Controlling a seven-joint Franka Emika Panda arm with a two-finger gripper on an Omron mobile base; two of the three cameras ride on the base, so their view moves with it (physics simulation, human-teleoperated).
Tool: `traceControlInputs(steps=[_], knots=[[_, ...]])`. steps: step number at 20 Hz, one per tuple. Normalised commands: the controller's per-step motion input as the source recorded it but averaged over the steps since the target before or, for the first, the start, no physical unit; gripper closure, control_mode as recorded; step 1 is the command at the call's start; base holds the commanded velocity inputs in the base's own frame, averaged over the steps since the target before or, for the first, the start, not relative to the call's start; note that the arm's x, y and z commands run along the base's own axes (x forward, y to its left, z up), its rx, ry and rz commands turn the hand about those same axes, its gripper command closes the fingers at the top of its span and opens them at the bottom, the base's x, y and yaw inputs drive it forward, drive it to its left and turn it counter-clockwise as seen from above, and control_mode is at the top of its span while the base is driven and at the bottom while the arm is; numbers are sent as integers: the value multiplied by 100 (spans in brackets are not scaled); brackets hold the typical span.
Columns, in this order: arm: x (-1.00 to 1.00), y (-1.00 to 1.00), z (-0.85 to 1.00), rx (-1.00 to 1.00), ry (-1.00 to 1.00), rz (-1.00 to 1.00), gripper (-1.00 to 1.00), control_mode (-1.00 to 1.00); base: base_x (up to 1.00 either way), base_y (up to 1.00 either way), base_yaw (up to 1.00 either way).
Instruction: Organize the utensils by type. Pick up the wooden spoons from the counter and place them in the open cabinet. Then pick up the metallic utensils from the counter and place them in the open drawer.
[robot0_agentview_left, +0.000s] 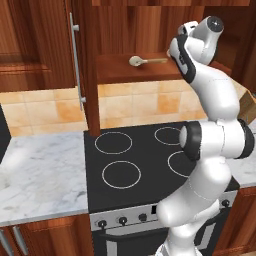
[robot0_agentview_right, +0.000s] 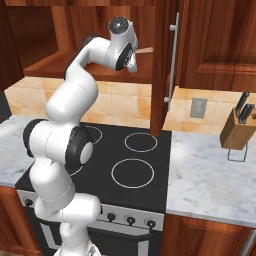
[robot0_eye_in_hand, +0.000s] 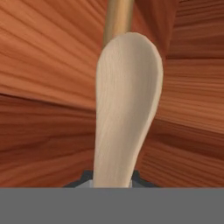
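Wooden spoon (robot0_eye_in_hand: 127, 109) held at the open cabinet (robot0_agentview_left: 135, 75), above the shelf.

Seen in the hand view rising straight up between the gripper (robot0_eye_in_hand: 111, 177) finger tips, handle close to the camera, broad bowl at the far end. Jaws closed against its sides, it seems, though the tips are mostly hidden. In the left base view, mostly hidden behind the hand; another spoon lies pale on the shelf board, long axis left to right, bowl to the left, handle toward the hand. Next, probably: lower onto the shelf, then release. Stove (robot0_agentview_left: 130, 160) below, knife block (robot0_agentview_right: 239, 127) far right on the counter (robot0_agentview_right: 210, 175).
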Motion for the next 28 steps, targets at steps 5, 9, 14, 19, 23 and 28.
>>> traceControlInputs(steps=[5, 9, 14, 19, 23, 28], knots=[[0, 0, -29, 0, 0, 4, -100, -100, 0, 0, 0], [1, 0, -29, 0, 0, 4, -100, -100, 0, 0, 0], [0, -5, -25, 0, 0, 5, -100, -100, 0, 0, 0], [-9, -5, -34, 0, 0, 3, -100, -100, 0, 0, 0], [-17, -4, -41, 0, 0, 2, -100, -100, 0, 0, 0], [-39, -11, -42, 0, 0, 4, -100, -100, 0, 0, 0]])
